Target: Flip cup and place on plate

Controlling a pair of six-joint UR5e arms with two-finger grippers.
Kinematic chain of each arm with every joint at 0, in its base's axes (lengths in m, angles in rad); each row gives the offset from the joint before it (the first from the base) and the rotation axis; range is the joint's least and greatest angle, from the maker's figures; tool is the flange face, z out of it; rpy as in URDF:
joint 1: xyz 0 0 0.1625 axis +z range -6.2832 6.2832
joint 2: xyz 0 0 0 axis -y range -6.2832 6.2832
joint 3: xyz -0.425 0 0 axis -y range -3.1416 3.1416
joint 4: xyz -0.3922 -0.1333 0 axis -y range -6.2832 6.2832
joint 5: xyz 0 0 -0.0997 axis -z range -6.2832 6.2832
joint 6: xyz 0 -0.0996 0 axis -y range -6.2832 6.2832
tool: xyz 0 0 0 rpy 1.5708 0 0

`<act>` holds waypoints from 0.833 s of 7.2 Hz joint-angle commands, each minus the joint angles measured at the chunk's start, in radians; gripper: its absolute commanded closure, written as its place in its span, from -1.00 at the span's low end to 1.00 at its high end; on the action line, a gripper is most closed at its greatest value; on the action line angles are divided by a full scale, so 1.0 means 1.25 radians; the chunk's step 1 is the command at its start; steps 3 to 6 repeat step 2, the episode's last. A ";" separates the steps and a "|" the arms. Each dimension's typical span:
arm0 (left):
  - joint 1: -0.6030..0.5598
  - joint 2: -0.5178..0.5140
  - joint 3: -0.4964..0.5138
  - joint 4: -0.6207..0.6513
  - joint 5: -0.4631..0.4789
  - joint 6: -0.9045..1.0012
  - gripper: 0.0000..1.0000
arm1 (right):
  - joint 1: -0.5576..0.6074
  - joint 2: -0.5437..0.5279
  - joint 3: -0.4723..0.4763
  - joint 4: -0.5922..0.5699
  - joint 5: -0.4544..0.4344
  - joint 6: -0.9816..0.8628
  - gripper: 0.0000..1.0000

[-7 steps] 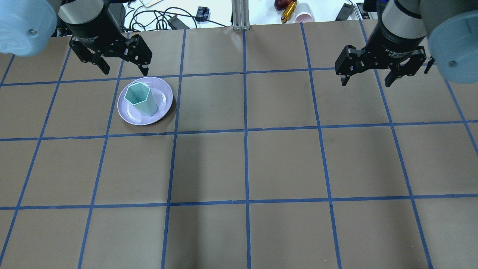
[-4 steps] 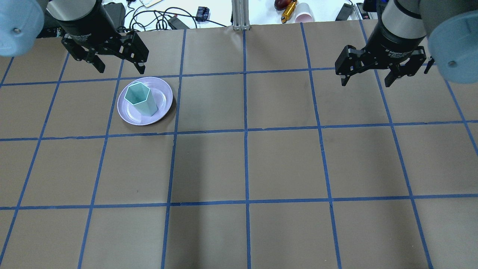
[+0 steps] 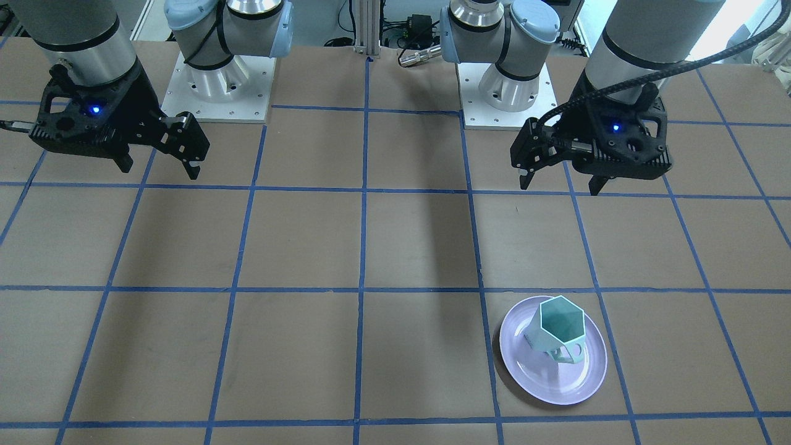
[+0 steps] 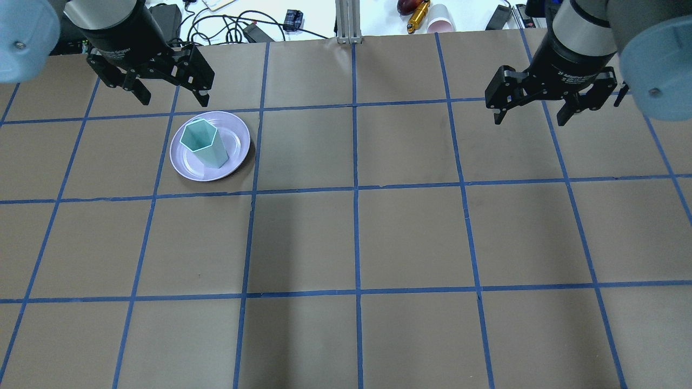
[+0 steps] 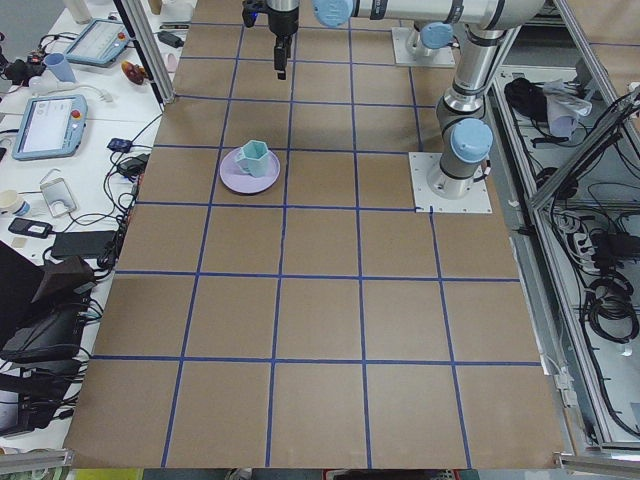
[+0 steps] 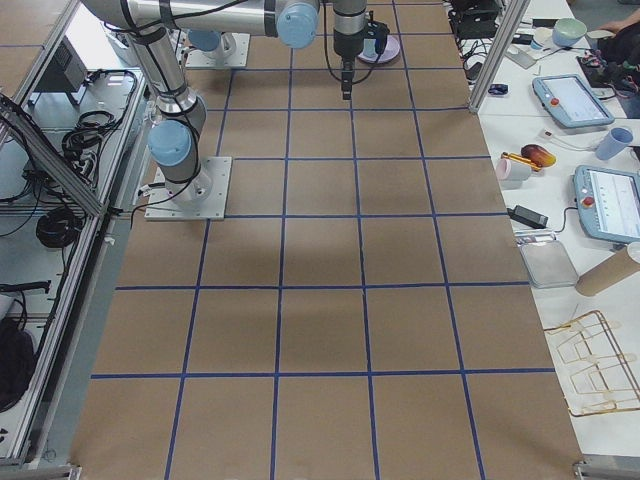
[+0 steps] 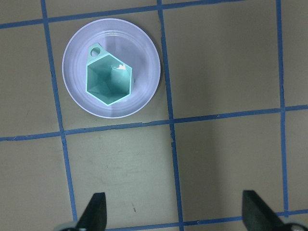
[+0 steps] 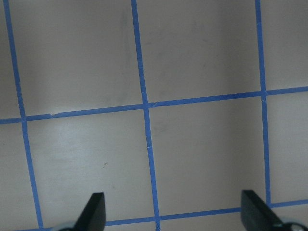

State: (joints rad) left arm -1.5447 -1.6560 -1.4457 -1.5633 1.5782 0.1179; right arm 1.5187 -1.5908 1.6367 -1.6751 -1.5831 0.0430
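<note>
The mint-green faceted cup (image 4: 203,141) stands upright, mouth up, on the lavender plate (image 4: 238,141) at the table's far left. It shows in the front view as the cup (image 3: 558,324) on the plate (image 3: 525,358), and from the left wrist as the cup (image 7: 108,83) on the plate (image 7: 77,57). My left gripper (image 4: 174,99) is open and empty, raised beyond the plate; it also shows in the front view (image 3: 560,183). My right gripper (image 4: 531,118) is open and empty at the far right, also in the front view (image 3: 159,168).
The brown table is marked with a blue tape grid (image 4: 355,186). Cables and small items (image 4: 254,27) lie beyond the far edge, with a pink cup (image 4: 440,19) and a metal post (image 4: 346,21). Both arm bases (image 3: 507,80) stand at the robot's side.
My left gripper has barely moved. The cup, plate and right gripper have not moved.
</note>
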 commanded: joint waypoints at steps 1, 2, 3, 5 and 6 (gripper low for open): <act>0.000 0.001 0.001 0.000 0.000 0.000 -1.00 | 0.000 0.000 0.000 0.000 0.000 0.000 -1.00; 0.000 0.001 0.001 0.000 0.000 0.000 -1.00 | 0.000 0.000 0.000 0.000 0.000 0.000 -1.00; 0.000 0.001 0.001 0.000 0.000 0.000 -1.00 | 0.000 0.000 0.000 0.000 0.000 0.000 -1.00; 0.000 0.001 0.001 0.000 0.000 0.000 -1.00 | 0.000 0.000 0.000 0.000 0.000 0.000 -1.00; 0.000 0.001 0.001 0.000 0.000 0.000 -1.00 | 0.000 0.000 0.000 0.000 0.000 0.000 -1.00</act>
